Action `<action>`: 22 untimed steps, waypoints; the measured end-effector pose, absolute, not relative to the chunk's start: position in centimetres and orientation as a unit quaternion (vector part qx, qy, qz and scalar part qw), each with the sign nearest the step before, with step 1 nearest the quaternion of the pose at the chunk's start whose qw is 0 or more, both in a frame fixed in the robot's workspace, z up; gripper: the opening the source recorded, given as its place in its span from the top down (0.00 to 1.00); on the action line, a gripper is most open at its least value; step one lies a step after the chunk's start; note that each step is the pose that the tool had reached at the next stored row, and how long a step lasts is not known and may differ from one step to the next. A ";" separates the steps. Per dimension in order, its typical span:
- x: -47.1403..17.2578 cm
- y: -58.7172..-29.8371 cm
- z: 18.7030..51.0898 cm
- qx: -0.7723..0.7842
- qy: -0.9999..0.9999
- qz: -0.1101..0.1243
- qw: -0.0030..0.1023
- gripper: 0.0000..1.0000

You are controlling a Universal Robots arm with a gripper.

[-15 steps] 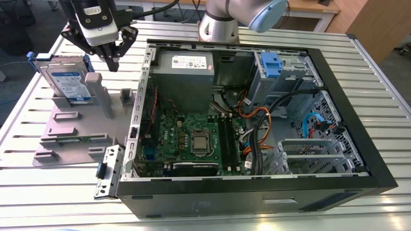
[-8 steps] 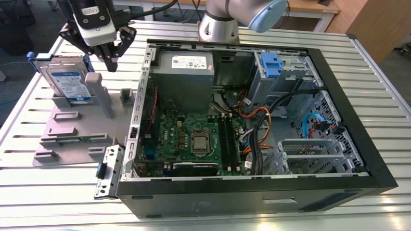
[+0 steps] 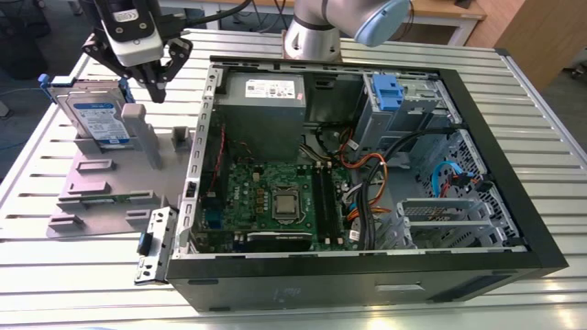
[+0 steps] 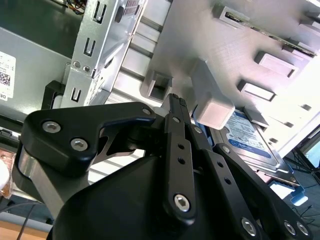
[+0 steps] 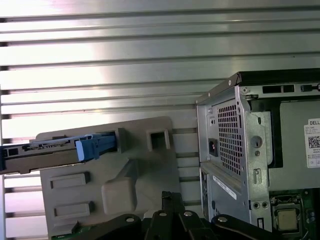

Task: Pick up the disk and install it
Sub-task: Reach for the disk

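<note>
**Silver blue-framed rectangular disk [image 3: 96,117] set on edge, black gripper [image 3: 154,88] just above it**

The disk, a flat metal slab with a white-and-blue label clipped into a blue plastic carrier, is seated on edge in a slot of the matte grey plastic holder [image 3: 106,182]. Its labelled face is turned toward the front of the exterior view, with a slight lean. The holder is laid on the ribbed aluminium desk [image 3: 55,289], on the exterior view's left of the case. In the first wrist view the disk [image 5: 45,150] is presented edge-on, as a thin bar with its long axis running along the holder's slotted end.

The gripper is held over the holder, near the disk's upper corner on the case side. The disk is thus found below the jaws and toward the exterior view's left. A grey upright post [image 3: 139,130] of the holder is set between the disk's face and the spot under the jaws.

The jaws appear drawn together, with nothing gripped between them; this is judged mainly from the second wrist view, where the gripper [image 4: 176,100] is seen close up. The disk is untouched and not yet in the case.
</note>
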State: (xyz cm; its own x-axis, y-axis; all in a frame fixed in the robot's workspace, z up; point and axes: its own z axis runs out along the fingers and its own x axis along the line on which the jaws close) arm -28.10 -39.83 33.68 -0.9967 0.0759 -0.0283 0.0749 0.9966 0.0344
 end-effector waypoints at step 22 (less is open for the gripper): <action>-28.9 -39.8 33.5 0.038 0.999 0.017 0.015 0.89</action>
State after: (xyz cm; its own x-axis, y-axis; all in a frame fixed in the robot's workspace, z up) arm -28.89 -39.83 33.54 -0.9967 0.0760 -0.0283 0.0751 0.9966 0.0344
